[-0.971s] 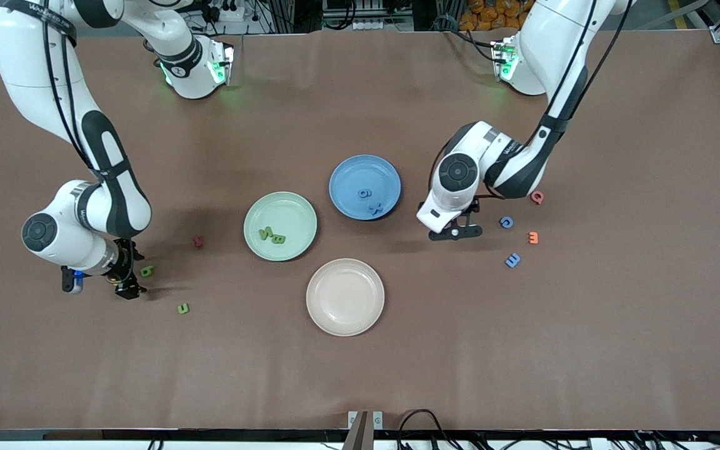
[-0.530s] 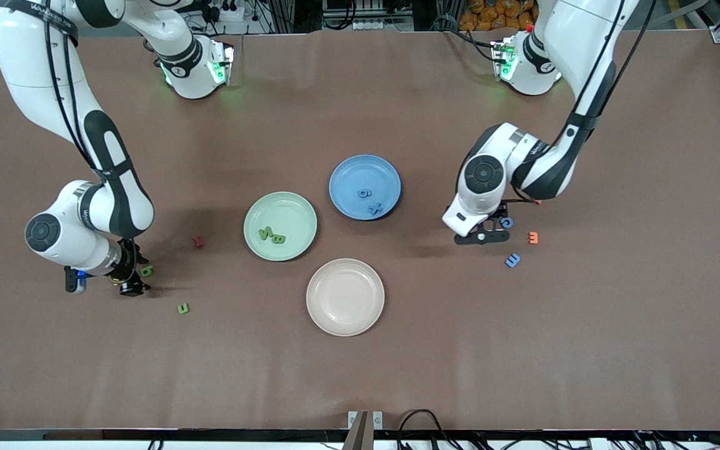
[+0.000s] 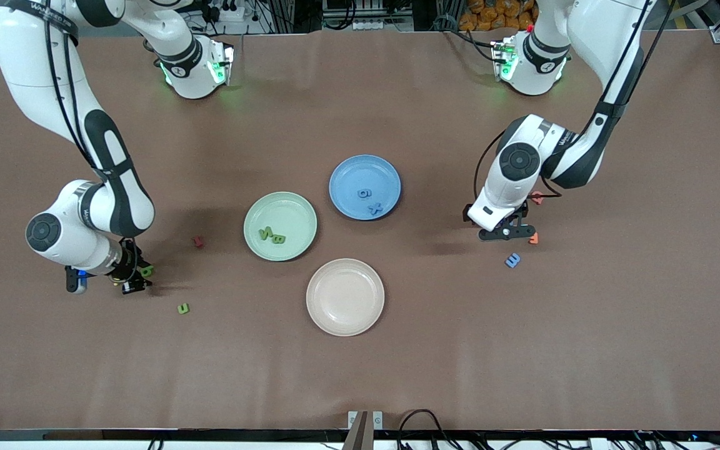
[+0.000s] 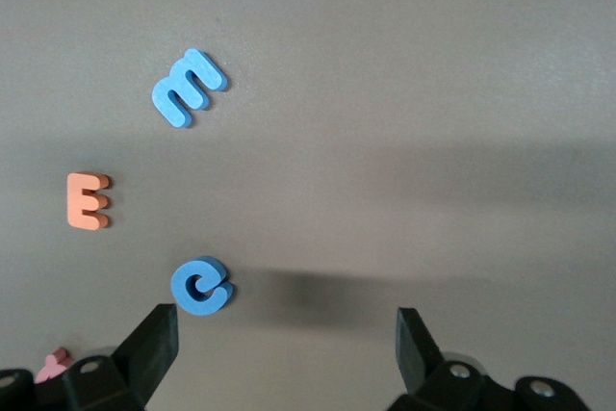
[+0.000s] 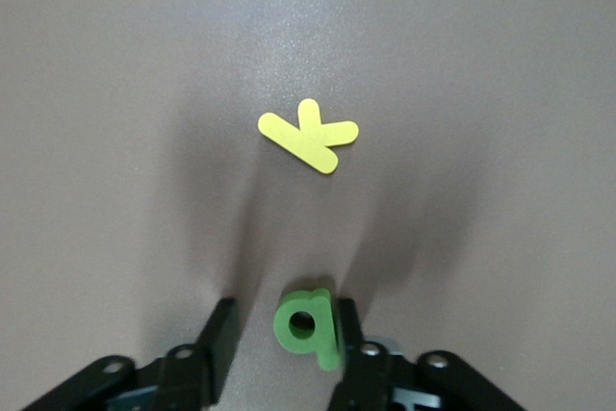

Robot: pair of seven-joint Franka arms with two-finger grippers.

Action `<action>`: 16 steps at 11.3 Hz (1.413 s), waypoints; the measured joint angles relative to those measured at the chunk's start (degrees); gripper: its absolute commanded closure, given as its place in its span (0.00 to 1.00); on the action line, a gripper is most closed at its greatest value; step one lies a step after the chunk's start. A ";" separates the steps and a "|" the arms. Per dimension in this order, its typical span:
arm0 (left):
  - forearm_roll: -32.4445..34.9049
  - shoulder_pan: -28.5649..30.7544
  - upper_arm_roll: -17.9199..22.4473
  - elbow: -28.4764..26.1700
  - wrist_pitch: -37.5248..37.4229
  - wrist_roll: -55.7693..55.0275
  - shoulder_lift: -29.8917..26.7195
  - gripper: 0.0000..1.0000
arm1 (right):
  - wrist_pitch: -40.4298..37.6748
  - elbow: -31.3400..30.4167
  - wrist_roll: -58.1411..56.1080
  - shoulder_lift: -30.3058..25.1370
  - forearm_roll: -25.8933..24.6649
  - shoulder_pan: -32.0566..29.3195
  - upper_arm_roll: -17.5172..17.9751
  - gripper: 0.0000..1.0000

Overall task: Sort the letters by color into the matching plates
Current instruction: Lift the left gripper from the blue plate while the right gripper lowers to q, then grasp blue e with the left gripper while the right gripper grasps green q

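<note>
right gripper down at the table with a green letter between its half-closed fingers, grip unclear, left gripper spread wide just over the blue C

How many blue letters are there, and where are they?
4. Two lie in the blue plate: a 6 and an X. A blue C sits on the table under the left gripper. A blue m lies nearer the front camera.

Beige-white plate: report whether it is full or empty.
Empty. The beige-white plate shows only its bare inside in the front view; no letter lies in it.
</note>
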 measured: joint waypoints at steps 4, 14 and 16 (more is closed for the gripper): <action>5.75 2.47 -0.09 -5.82 6.52 0.29 -1.72 0.00 | -0.11 -0.16 -1.33 -0.25 0.00 0.00 -0.04 0.78; 8.60 7.66 -0.09 -11.22 15.46 5.44 -1.72 0.09 | -5.54 1.60 -25.28 -0.88 0.19 0.00 0.37 0.94; 8.60 8.20 -0.09 -12.04 17.50 5.81 -1.58 0.13 | -9.35 3.41 -28.93 -1.34 0.23 0.01 0.67 0.94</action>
